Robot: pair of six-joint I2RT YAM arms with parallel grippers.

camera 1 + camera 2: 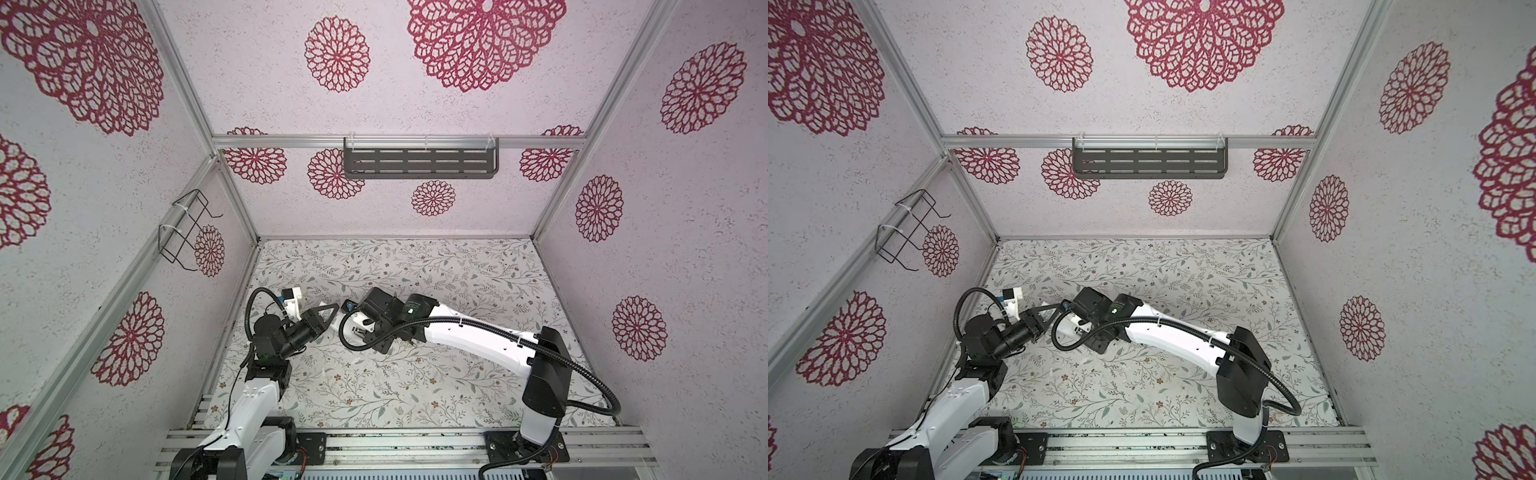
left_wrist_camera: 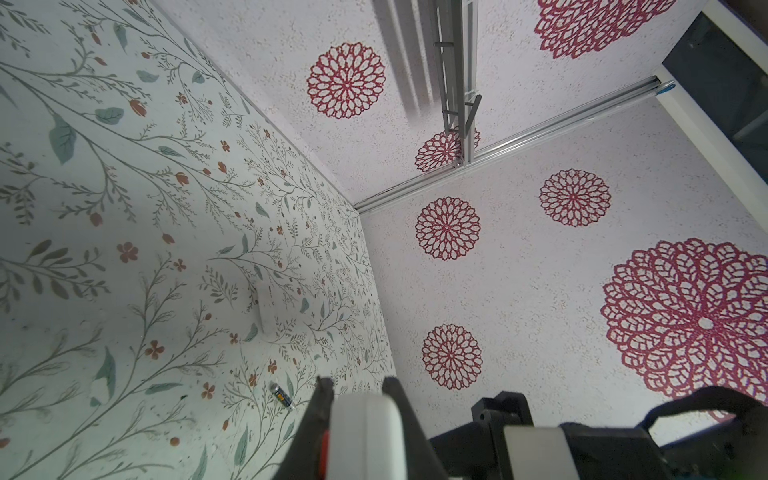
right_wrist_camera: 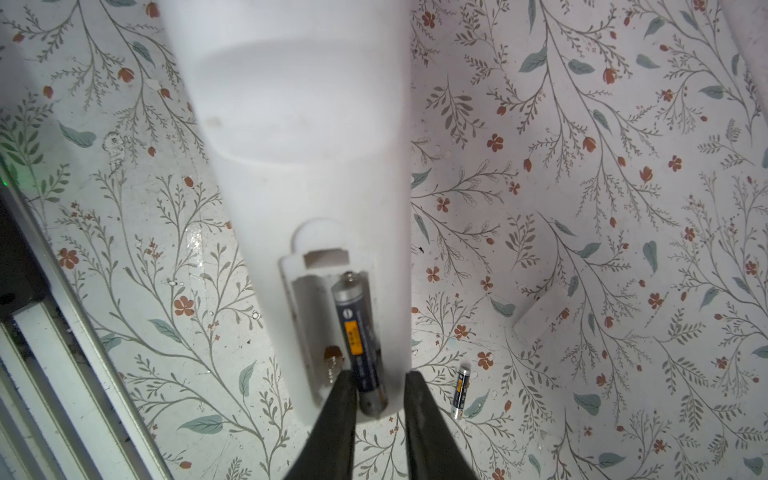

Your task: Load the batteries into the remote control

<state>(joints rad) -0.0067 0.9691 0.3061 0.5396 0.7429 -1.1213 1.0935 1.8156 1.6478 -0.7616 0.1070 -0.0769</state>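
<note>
White plastic remote control, back up, held above floral table mat; one cell seated, one loose.
Left gripper clamped across remote's end. Right gripper at recess end, jaws slightly apart, one either side of near end of slim dark battery with orange label, seated in one bay of open recess; gap showing on one side. Neighbouring bay showing only its spring contact. Second dark battery lying on mat below remote; small flat white piece further off. In a top view, remote and right claw largely covered by black wrist housing of right arm.
</note>
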